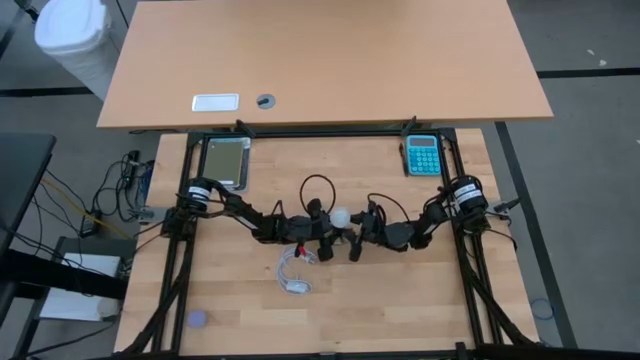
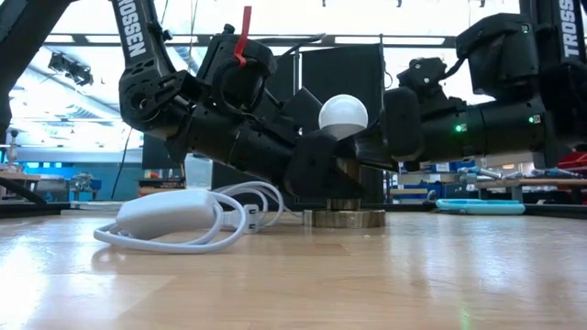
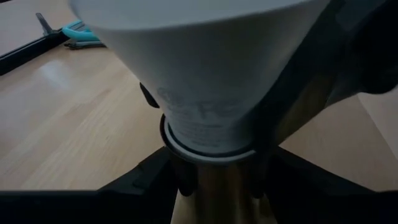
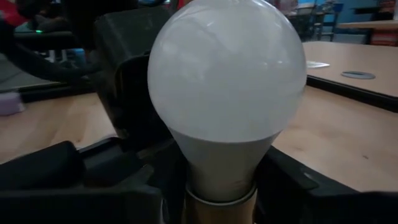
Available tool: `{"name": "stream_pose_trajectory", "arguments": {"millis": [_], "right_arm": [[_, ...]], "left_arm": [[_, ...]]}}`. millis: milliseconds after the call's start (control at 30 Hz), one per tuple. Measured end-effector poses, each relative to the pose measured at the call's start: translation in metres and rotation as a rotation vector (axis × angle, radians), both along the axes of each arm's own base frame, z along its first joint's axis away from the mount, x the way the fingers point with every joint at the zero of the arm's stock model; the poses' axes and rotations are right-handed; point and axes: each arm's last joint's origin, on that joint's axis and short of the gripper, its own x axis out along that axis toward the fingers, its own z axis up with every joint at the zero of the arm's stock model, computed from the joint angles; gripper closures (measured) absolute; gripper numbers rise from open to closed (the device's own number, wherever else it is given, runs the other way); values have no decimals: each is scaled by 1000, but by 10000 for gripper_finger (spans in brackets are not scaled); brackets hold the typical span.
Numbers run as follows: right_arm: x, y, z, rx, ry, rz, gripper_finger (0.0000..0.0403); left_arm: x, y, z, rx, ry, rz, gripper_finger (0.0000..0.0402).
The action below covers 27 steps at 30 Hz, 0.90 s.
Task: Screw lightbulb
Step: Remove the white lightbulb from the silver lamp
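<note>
Lightbulb [image 4: 227, 93] upright, neck pinched by right claw [image 4: 217, 186], left claw [image 3: 214, 180] clasping its base

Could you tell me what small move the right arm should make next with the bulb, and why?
Probably a gentle clockwise wrist turn. The right gripper is shut on the lightbulb's neck, the bulb stands upright in the socket, and the left gripper braces the socket below.

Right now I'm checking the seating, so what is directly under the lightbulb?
Under the lightbulb a brass-coloured socket stands on the table. The right claw closes in around the bulb's neck and the left around the socket, so the screw threads and how deep they sit are covered.
</note>
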Motion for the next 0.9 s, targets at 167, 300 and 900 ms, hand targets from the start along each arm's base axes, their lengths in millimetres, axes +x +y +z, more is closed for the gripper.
{"name": "stream_pose_trajectory", "arguments": {"millis": [167, 300, 900], "right_arm": [[-6, -6, -2, 7, 0, 79, 248], [-11, -14, -4, 8, 10, 136, 248], [-21, -80, -2, -34, 30, 678, 248]], "left_arm": [[0, -1, 0, 12, 11, -48, 193], [0, -1, -1, 25, 21, -77, 205], [2, -3, 0, 29, 20, -142, 216]]}}
